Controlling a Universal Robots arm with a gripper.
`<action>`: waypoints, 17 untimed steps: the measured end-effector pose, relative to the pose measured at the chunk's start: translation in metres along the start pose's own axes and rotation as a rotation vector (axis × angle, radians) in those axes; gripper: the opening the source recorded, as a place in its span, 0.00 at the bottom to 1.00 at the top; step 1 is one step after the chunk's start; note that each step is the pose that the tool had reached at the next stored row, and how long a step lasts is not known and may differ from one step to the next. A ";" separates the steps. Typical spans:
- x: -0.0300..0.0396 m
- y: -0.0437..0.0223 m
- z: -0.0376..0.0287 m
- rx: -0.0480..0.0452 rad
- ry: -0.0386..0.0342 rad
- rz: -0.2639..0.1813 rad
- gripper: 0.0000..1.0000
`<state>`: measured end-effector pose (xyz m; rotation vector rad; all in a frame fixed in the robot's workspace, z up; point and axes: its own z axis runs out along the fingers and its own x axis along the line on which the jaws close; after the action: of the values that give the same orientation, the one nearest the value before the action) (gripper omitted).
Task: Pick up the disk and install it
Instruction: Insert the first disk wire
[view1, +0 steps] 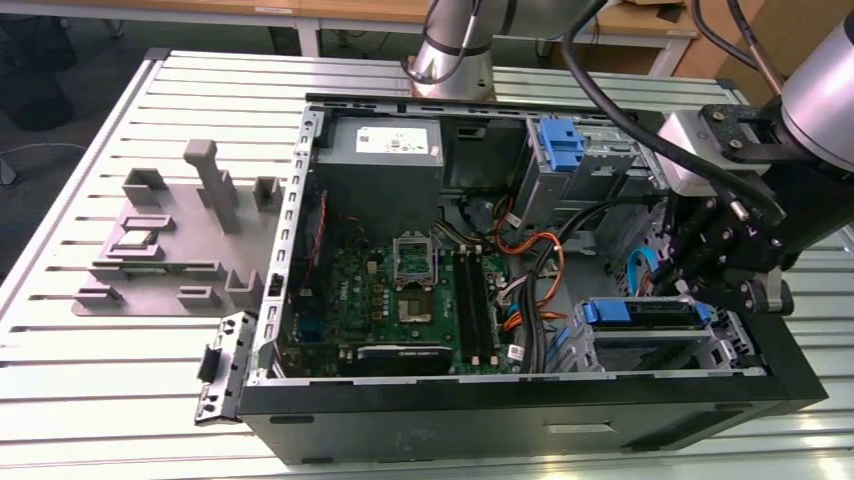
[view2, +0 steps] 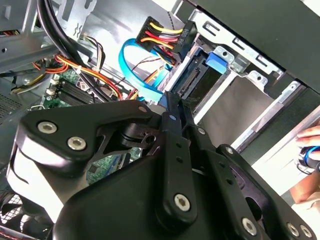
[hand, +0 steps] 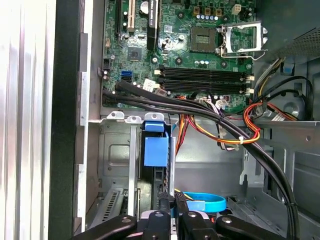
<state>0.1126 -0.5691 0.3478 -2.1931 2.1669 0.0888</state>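
While the disk (view1: 645, 313) sits edge-up in the metal drive cage (view1: 661, 345) at the corner of the open computer case (view1: 534, 400), only its blue carrier frame and dark top edge show, so its label is hidden. Right above its end hovers the claw (hand: 172, 210), fingers pinched nearly together, and whether they grip anything I can't tell. A blue cable (view2: 137, 70) loops nearby. Slatted worktop (view1: 120, 370) underneath.

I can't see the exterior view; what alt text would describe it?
An open computer case lies on a slatted metal table, its green motherboard exposed. A robot arm's black gripper hangs over the drive bay at the exterior view's right, where a blue-framed disk sits in its cage.
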 end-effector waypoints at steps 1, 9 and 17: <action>0.0007 0.0000 0.0003 0.0000 0.0002 0.000 0.16; 0.0028 0.0000 0.0069 0.0014 0.0003 0.000 0.16; 0.0051 0.0002 0.0091 0.0014 0.0004 0.000 0.16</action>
<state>0.1125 -0.5735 0.3383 -2.1930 2.1661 0.0867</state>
